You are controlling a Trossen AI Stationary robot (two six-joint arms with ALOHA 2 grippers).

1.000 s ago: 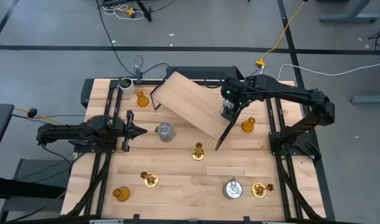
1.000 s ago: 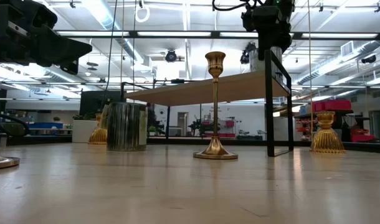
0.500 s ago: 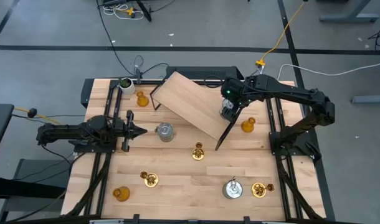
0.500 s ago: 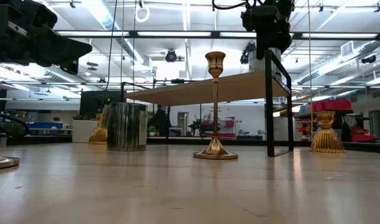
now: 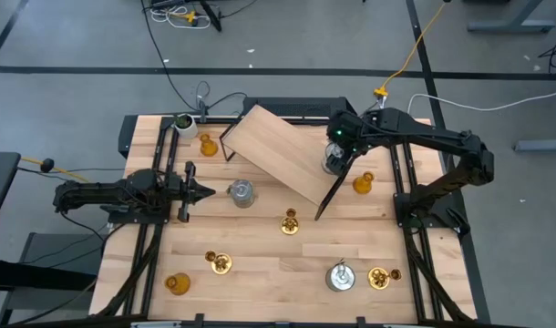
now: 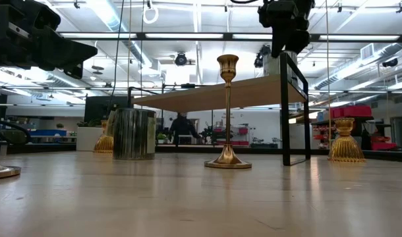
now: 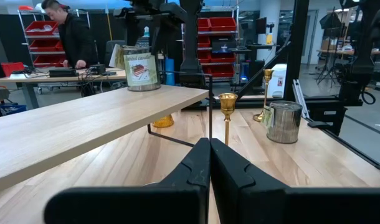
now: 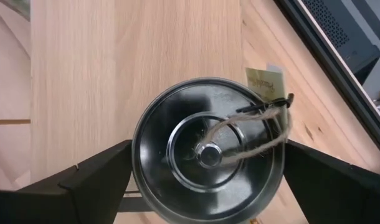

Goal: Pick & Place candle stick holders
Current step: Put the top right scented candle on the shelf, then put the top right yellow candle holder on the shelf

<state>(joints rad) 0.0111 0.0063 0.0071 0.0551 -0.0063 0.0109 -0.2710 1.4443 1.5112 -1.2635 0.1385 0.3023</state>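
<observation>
Silver-grey metal cylinder [image 8: 209, 149] on wooden shelf [image 5: 278, 150] — between right gripper [image 8: 205, 180] fingers

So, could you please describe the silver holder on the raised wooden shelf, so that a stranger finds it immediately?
Find the raised wooden shelf at the back of the table. The silver-grey cylinder stands on its right end, between the right gripper fingers. Unlike the other silver holders, it is up on the shelf.

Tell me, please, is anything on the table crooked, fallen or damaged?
Only the wooden shelf looks odd: it stands turned at an angle to the table edges. The right gripper is over it, around a silver cylinder holder standing upright on the shelf. I see no holder fallen, spilled or broken.
</observation>
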